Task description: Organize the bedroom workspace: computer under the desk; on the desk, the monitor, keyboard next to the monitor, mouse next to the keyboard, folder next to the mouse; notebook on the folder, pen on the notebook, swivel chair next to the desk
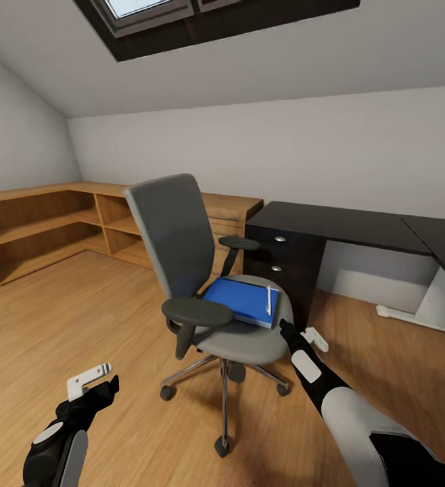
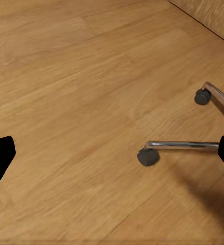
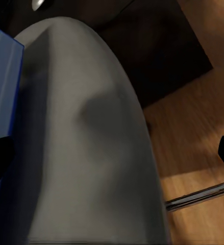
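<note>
Bright blue flat rectangular folder: lies on the grey seat of the swivel chair, a slim white pen resting on its right part. Chair: grey back, black armrests, chrome castor base, standing on wood floor just before the black tabletop with its knobbed drawer unit.

Right tool: at the seat's front edge, near the folder, fingers spread, holding nothing.

Left tool: low over the floor, open, empty.

Step judged: fetching the folder. Next calls for reaching across the seat and closing on the folder's near edge.
</note>
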Motion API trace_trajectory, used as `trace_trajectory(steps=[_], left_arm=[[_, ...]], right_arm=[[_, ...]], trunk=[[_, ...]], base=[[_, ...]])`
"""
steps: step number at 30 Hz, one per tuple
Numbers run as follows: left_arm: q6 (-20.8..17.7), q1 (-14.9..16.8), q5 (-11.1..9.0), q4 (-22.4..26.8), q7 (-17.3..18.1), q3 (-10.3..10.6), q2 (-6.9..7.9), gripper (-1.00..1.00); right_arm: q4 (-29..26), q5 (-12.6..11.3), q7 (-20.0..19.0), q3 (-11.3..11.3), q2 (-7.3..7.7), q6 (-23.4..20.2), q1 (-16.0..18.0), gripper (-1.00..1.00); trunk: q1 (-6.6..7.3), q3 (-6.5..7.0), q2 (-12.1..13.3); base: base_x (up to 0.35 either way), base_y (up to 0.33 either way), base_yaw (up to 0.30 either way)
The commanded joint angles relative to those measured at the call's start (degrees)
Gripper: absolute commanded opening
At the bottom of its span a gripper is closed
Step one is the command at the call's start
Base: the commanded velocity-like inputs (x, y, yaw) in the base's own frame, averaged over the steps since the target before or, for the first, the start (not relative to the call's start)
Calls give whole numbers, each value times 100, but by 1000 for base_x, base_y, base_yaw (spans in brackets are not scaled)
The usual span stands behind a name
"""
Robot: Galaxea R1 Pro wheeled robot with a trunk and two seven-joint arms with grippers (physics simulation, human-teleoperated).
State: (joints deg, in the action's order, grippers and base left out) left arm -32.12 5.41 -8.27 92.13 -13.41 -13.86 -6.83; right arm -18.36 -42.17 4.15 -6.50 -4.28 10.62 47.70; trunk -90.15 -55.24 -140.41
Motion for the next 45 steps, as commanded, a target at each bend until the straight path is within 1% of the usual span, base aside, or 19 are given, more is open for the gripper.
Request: trace_trajectory(steps=[1, 11, 23, 45], left_arm=[[-22, 4, -61, 7, -39, -3, -3, 100], [-22, 4, -61, 7, -37, -11, -3, 100], [-22, 4, -61, 7, -35, -11, -3, 100], [-13, 4, -63, 7, -38, -6, -3, 100]], right_arm=[[-2, -46, 6, -7, -1, 16, 3, 100], [24, -56, -3, -5, -1, 10, 3, 100], [67, -63, -4, -1, -35, 2, 3, 100], [69, -63, 6, 8, -49, -16, 3, 100]], trunk=[[2, -6, -3], [2, -6, -3], [2, -6, -3], [2, -6, -3]], base=[[-89, 0, 0], [-209, 0, 0], [-25, 0, 13], [0, 0, 173]])
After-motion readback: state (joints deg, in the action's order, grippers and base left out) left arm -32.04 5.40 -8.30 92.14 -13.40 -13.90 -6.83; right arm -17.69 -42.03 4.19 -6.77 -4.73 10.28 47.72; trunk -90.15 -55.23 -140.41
